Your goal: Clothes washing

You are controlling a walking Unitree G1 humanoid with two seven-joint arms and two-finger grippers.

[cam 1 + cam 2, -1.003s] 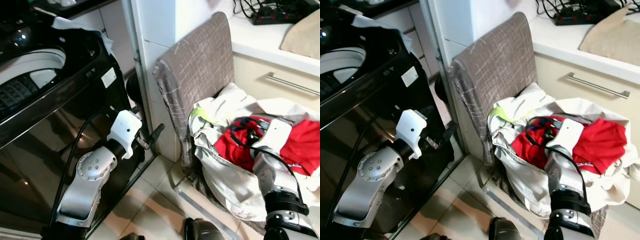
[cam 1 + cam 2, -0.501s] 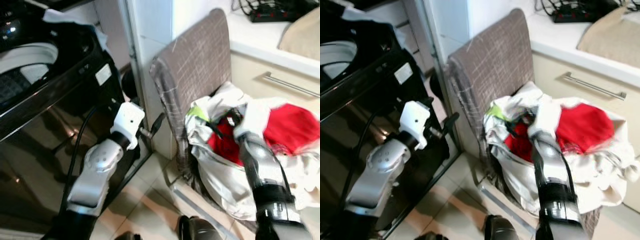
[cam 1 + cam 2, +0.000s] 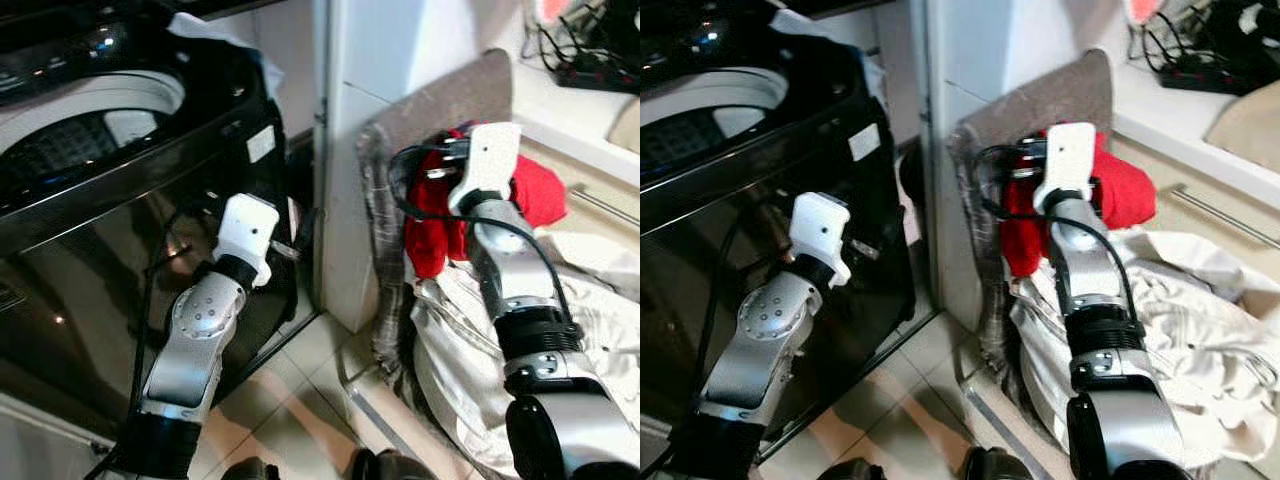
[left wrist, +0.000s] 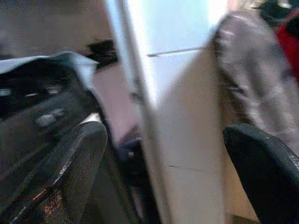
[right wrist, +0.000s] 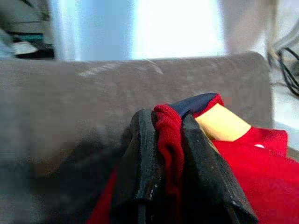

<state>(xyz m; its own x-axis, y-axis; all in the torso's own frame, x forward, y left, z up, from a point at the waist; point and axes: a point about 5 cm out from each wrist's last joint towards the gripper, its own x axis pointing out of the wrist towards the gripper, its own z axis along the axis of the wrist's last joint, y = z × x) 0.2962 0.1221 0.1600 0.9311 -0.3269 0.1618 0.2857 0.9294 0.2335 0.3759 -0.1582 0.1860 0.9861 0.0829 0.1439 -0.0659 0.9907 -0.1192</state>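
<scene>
My right gripper is shut on the collar edge of a red garment. It holds the garment up in front of the grey chair's tall back, with part of the cloth hanging down. Pale clothes lie in the basket below. The black top-loading washing machine stands to the left, and its drum is uncovered. My left gripper hangs open beside the machine's front corner, with nothing between its fingers.
A white cabinet panel stands between the machine and the basket. A white cloth lies on the machine's back edge. A counter with a power strip and cables is behind the basket. Tiled floor lies below.
My right gripper has lifted the red garment out of the basket, up and leftward. The camera has shifted, and more of the machine's top shows. The left arm has stayed by the machine.
</scene>
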